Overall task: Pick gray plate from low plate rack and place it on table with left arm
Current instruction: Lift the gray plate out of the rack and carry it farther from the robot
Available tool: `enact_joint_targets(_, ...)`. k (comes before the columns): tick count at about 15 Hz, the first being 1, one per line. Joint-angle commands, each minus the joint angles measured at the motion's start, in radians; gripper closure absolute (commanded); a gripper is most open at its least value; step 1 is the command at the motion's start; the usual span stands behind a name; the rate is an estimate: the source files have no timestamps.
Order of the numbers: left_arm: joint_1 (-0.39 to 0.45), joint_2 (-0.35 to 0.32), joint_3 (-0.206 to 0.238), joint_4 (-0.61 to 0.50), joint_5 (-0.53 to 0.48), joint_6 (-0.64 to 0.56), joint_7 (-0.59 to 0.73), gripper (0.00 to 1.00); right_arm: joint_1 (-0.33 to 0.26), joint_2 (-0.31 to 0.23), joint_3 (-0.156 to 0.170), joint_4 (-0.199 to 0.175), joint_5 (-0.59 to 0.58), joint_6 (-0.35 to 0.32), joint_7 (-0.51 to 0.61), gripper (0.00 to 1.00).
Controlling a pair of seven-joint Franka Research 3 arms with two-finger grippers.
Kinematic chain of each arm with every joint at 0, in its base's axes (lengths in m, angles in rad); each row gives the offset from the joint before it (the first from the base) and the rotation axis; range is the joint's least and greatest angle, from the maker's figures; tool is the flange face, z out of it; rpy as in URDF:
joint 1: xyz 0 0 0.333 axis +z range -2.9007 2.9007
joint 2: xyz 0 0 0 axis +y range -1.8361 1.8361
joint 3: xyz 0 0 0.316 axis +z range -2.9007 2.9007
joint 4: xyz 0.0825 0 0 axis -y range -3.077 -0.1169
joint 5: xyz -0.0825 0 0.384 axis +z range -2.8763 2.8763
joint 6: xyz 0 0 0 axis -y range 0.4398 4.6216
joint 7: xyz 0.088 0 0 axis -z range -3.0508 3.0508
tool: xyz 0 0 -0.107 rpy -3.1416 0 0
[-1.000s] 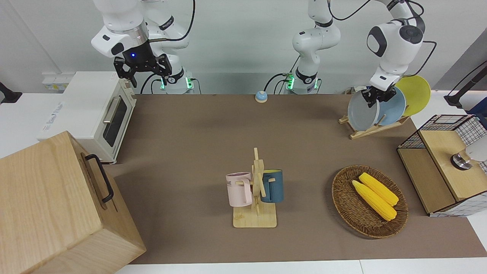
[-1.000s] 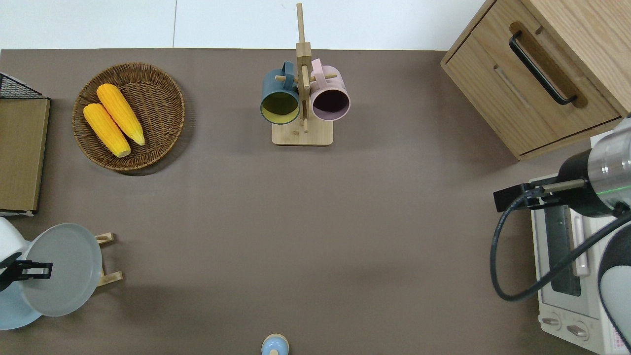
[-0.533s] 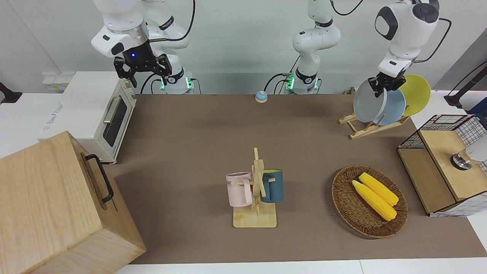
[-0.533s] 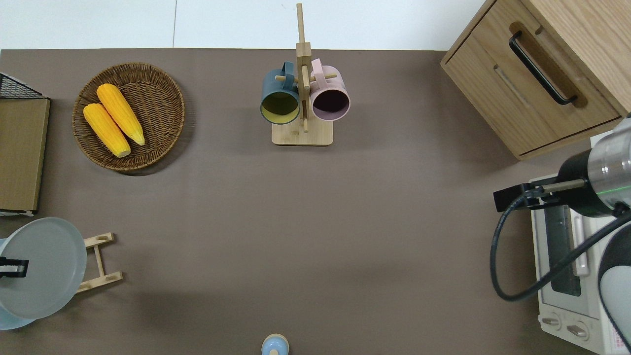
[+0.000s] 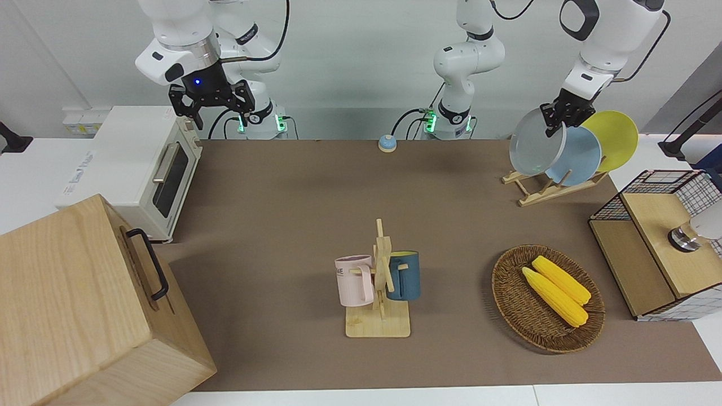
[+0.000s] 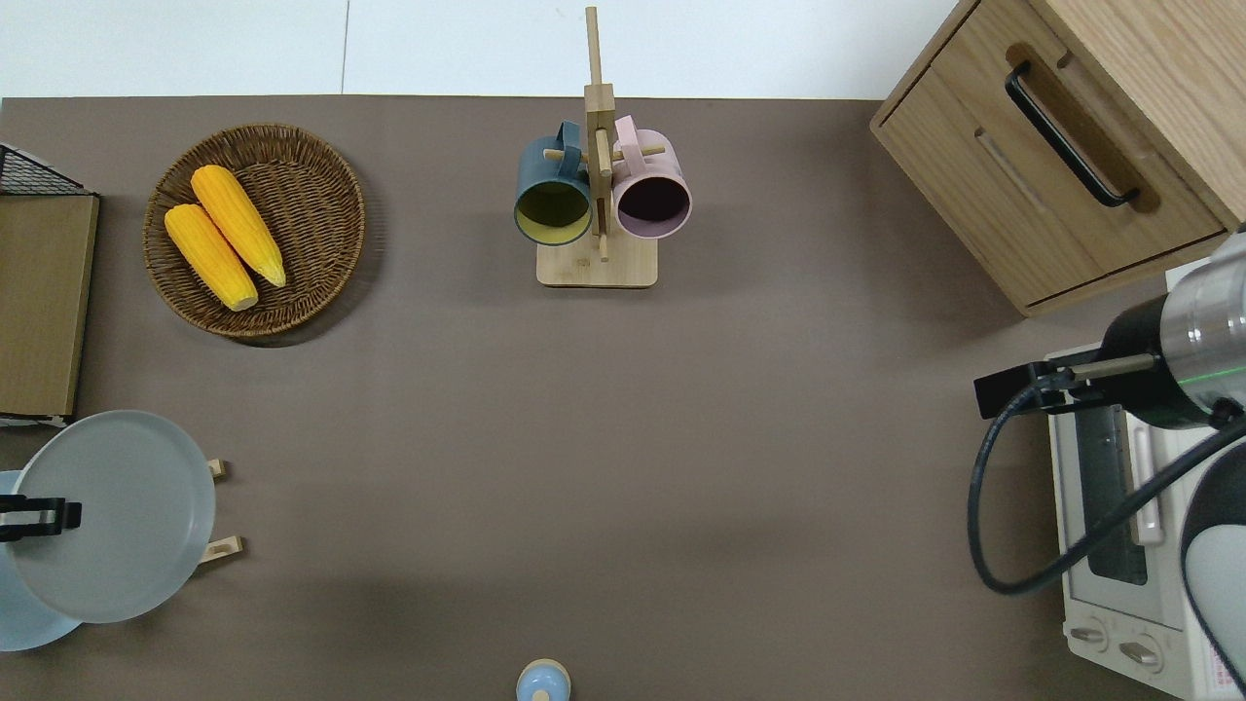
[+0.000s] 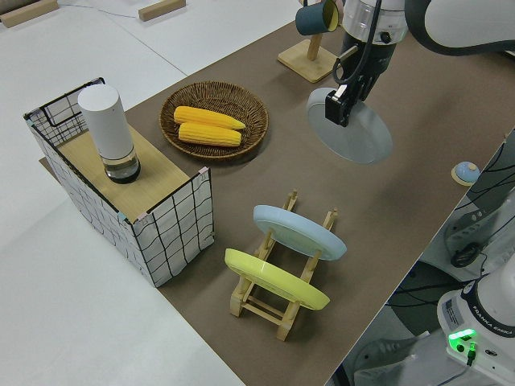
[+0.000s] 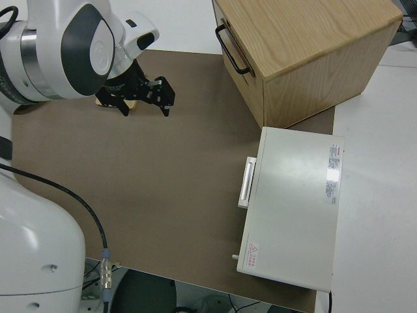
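Observation:
The gray plate hangs tilted in the air with my left gripper shut on its upper rim. From overhead, the gray plate covers most of the low plate rack, and the left gripper holds its edge. The left side view shows the gray plate lifted clear of the rack. The rack stands on the brown table at the left arm's end. My right gripper is parked, fingers open.
A sky-blue plate and a yellow plate stay in the rack. A wicker basket of corn, a wire crate, a mug tree, a bell, a toaster oven and a wooden cabinet also stand here.
My left gripper has lifted the gray plate up out of the rack's slot and swung it a little toward the table's middle. The right arm has not moved.

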Motion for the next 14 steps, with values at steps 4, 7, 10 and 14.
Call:
enact_joint_targets(4,-0.006,0.024,0.008,0.013,-0.251,-0.041,-0.073,1.00,-0.010,-0.002,0.006,0.006,0.010,-0.014,0.000,0.011)
enact_joint_targets(7,-0.008,0.041,0.008,0.001,-0.320,-0.045,-0.074,1.00,-0.010,-0.002,0.006,0.006,0.010,-0.014,0.000,0.013)
enact_joint_targets(10,-0.009,0.066,0.003,-0.028,-0.371,-0.042,-0.071,1.00,-0.010,-0.002,0.006,0.006,0.010,-0.014,0.000,0.013)
enact_joint_targets(14,-0.023,0.092,0.003,-0.060,-0.414,-0.016,-0.059,1.00,-0.010,-0.002,0.006,0.006,0.010,-0.014,0.000,0.011)
